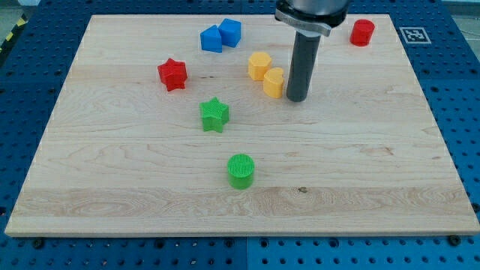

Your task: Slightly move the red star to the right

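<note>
Camera view: my tip (pixel 296 98), bare and holding nothing, stands beside a yellow block (pixel 274 82), upper centre. The red star (pixel 172 74) waits upper left; best approached from its left, then nudged gently.

board (pixel 360 165) is seen as pale wood, matt, grain lines and a few small knots visible. beneath it a blue perforated panel (pixel 465 97), looks like painted metal. blocks look like matt plastic with fine ribbed layer lines, clearest on the green cylinder (pixel 241 170) and green star (pixel 214 115). rod (pixel 302 64) is seen as dark, smooth, slight sheen.
</note>
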Motion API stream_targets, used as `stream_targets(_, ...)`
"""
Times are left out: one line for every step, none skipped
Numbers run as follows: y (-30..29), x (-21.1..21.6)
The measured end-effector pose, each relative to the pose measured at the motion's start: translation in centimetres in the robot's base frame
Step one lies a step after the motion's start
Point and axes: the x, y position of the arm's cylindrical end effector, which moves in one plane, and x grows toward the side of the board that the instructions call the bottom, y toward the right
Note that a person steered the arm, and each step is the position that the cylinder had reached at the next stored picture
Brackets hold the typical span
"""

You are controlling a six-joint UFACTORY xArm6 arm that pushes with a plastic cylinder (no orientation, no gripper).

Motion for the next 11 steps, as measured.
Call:
stream_targets(-1.3,0.5)
stream_targets(-6.2,-1.5)
stream_targets(-6.4,-1.9)
stream_targets(-8.8,-1.4)
stream_targets(-11.3,-5.7)
stream_targets(-11.9,-6.5)
stream_targets(-18.8,-7.7)
stream_targets(-21.3,-8.7)
stream_targets(-24.2,-7.4)
stream_targets(-25.6,-7.4)
stream_targets(-26.0,-7.2)
